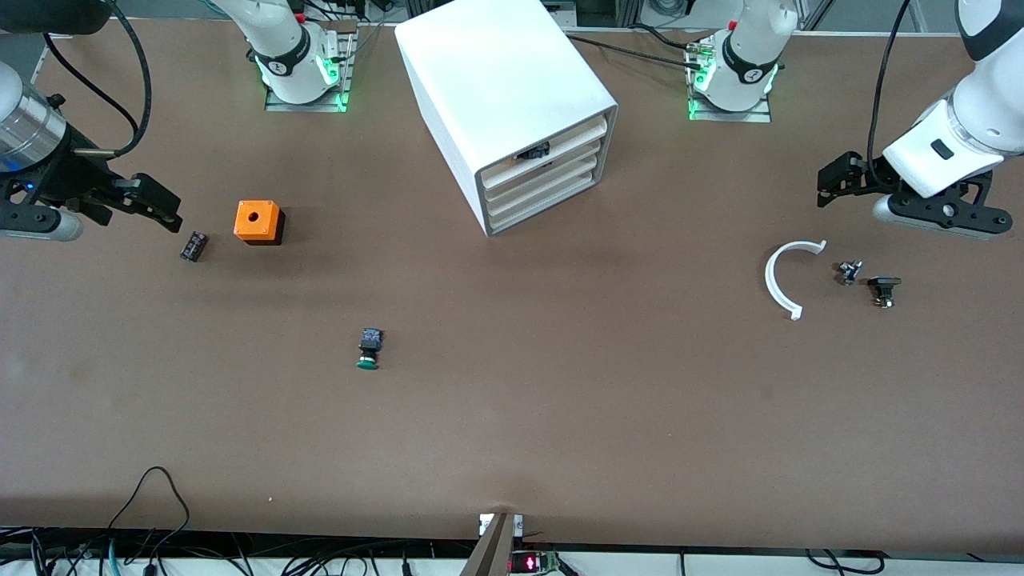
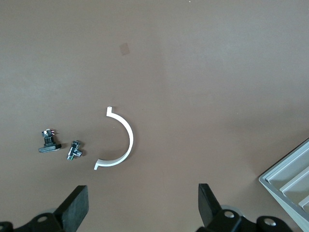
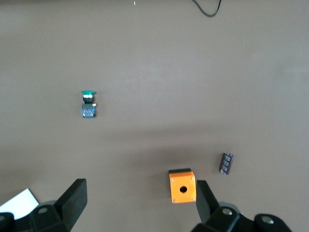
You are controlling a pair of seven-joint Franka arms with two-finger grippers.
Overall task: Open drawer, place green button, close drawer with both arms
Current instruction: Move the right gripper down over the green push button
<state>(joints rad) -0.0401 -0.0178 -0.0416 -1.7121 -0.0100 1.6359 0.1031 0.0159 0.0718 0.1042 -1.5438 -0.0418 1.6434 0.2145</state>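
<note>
The white cabinet stands between the arms' bases, with several stacked drawers in its face, all pushed in. One corner of it shows in the left wrist view. The button, green cap and black body, lies on its side on the table, nearer the front camera than the orange cube; it also shows in the right wrist view. My right gripper is open and empty above the table at the right arm's end, beside the cube. My left gripper is open and empty over the left arm's end.
An orange cube with a round hole and a small black component lie near my right gripper. A white plastic arc and two small parts lie below my left gripper.
</note>
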